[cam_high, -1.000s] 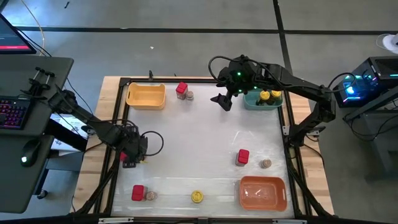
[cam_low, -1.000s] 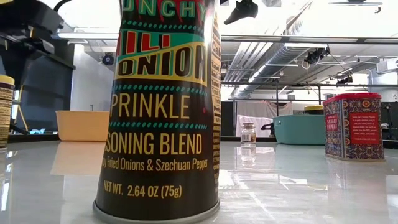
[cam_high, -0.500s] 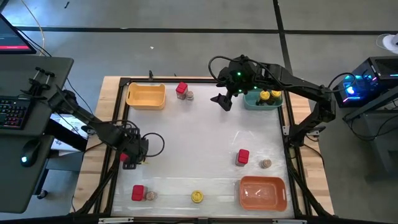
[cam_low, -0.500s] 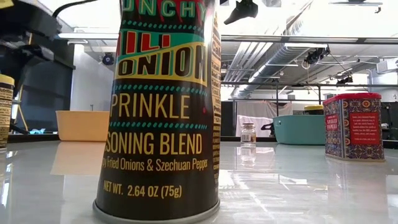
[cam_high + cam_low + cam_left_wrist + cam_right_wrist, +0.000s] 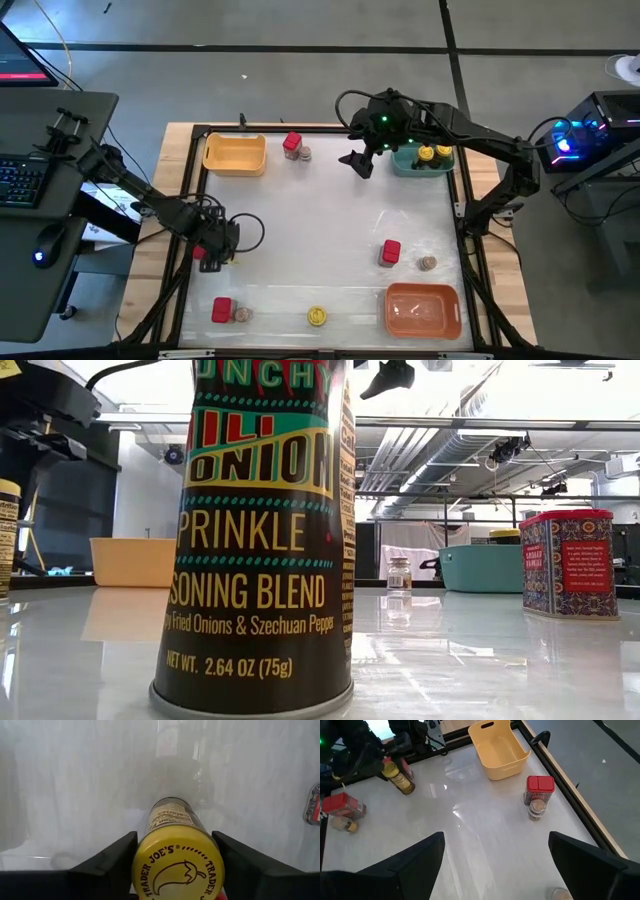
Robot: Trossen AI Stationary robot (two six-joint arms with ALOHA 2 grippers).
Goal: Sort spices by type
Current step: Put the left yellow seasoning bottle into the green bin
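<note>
A yellow-lidded jar [image 5: 172, 820] stands at the table's left edge, and my left gripper [image 5: 213, 245] reaches down over it, closing on its lid. The right wrist view shows this jar [image 5: 400, 779] under the dark gripper with a red box [image 5: 407, 769] right behind it. My right gripper [image 5: 356, 162] hangs open above the far part of the table, beside the teal tray [image 5: 408, 166], with nothing between its fingers. Other spices stand in pairs: a red box [image 5: 292, 143] with a small jar [image 5: 305, 153], a red box [image 5: 390, 252] with a small jar [image 5: 427, 263]. My left gripper has the jar's yellow lid [image 5: 142, 865] between its two fingers [image 5: 110, 862], one on each side of the lid's rim. The fingers come from above, pointing down. The jar stands upright with its base on the table.
A yellow tray [image 5: 235, 153] is at the far left and an orange tray [image 5: 423, 310] at the near right. The teal tray holds yellow-lidded jars [image 5: 432, 154]. Near the front edge stand a red box [image 5: 222, 310], a small jar [image 5: 241, 314] and a yellow-lidded jar [image 5: 317, 316].
</note>
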